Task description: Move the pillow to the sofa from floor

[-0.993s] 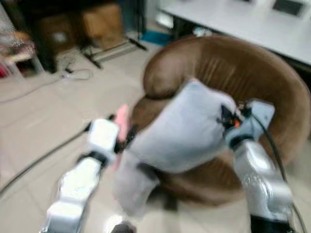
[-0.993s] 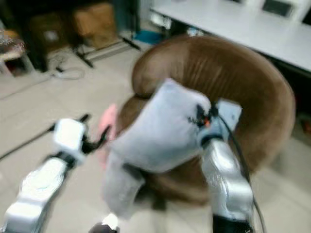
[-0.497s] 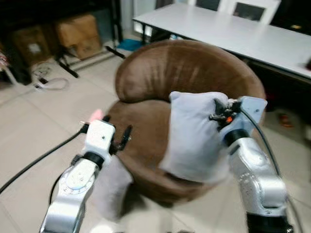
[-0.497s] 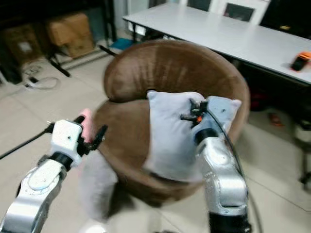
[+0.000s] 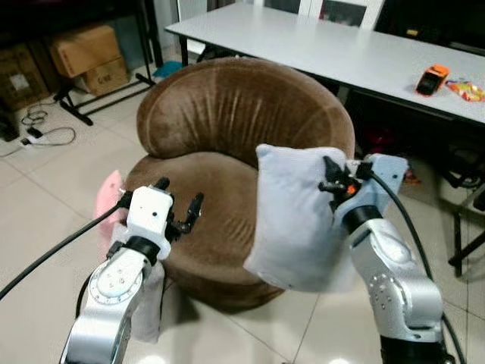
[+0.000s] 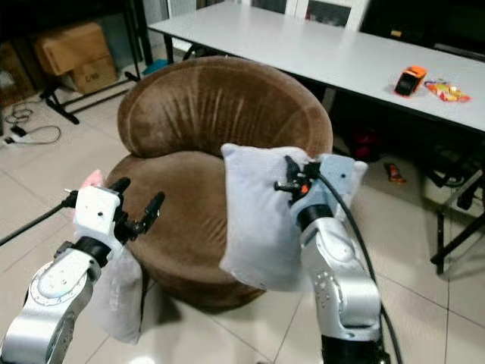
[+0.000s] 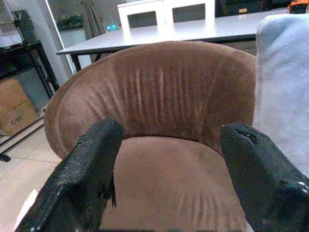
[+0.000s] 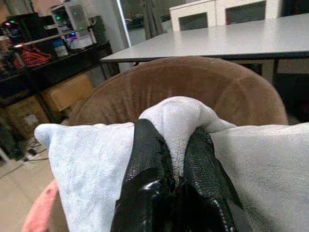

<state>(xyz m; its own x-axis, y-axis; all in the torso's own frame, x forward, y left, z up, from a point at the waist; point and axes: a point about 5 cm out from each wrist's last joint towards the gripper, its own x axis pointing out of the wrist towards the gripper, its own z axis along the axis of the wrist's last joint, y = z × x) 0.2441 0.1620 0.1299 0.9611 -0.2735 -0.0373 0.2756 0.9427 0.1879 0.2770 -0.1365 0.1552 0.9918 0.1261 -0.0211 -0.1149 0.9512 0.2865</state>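
Note:
A light grey pillow (image 5: 292, 224) hangs upright over the right front rim of the round brown sofa (image 5: 227, 114). My right gripper (image 5: 331, 179) is shut on a fold at the pillow's upper right edge. In the right wrist view the two black fingers (image 8: 147, 145) pinch that fold of the pillow (image 8: 82, 159). My left gripper (image 5: 180, 201) is open and empty, level with the sofa's left front edge. The left wrist view looks past its spread fingers (image 7: 89, 169) at the sofa seat (image 7: 169, 179).
A second grey cushion (image 5: 148, 303) rests on the floor beside my left arm, with a pink object (image 5: 110, 189) behind it. A white table (image 5: 326, 45) with an orange toy (image 5: 433, 78) stands behind the sofa. Cardboard boxes (image 5: 83, 53) sit far left. A black cable (image 5: 53, 258) runs through the air to my left gripper.
The camera has turned, so the sofa sits further left in the picture. The pillow went from lying across between both grippers to hanging upright from the right gripper; the left gripper is now apart from it.

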